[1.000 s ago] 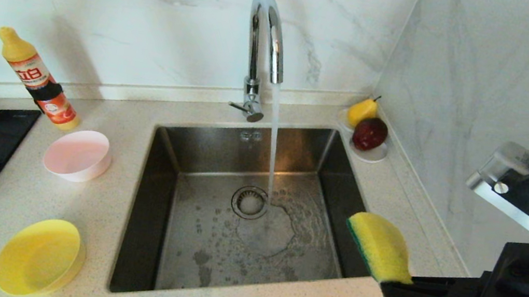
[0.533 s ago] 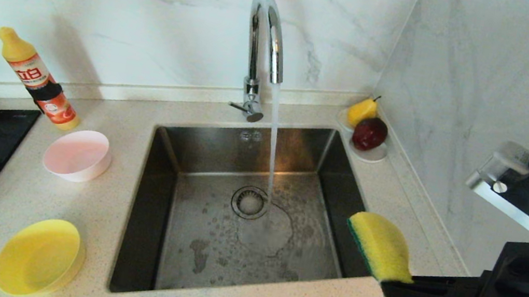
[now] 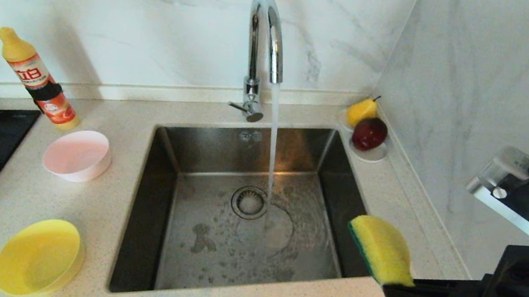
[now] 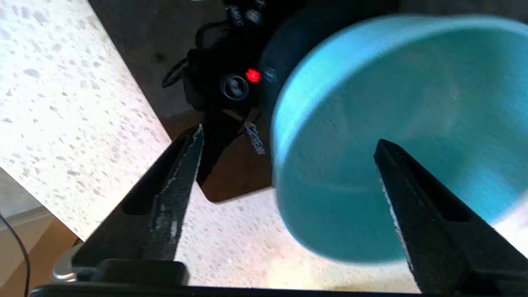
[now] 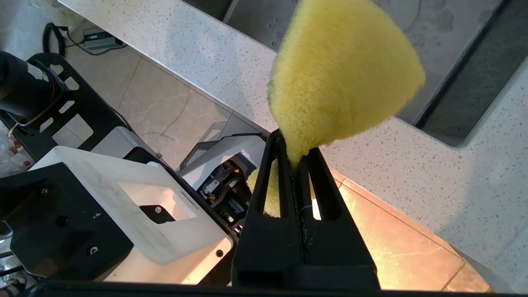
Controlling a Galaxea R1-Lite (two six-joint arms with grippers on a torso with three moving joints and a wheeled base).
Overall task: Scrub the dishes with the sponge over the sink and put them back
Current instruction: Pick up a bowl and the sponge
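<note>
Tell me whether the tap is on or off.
On. A steady stream falls from the tap spout into the sink, landing just beside the drain and spreading across the wet basin floor.

Detergent bottle (image 3: 38, 80) by the wall; pear (image 3: 362, 111) and apple (image 3: 370, 133) on saucer (image 3: 374, 155).

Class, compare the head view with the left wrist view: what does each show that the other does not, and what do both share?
Only the head view: the sink, running tap, pink bowl, yellow bowl, and the right tool pinching the sponge. Only the left wrist view: the left tool, open. Both: the blue bowl and the speckled counter.
</note>
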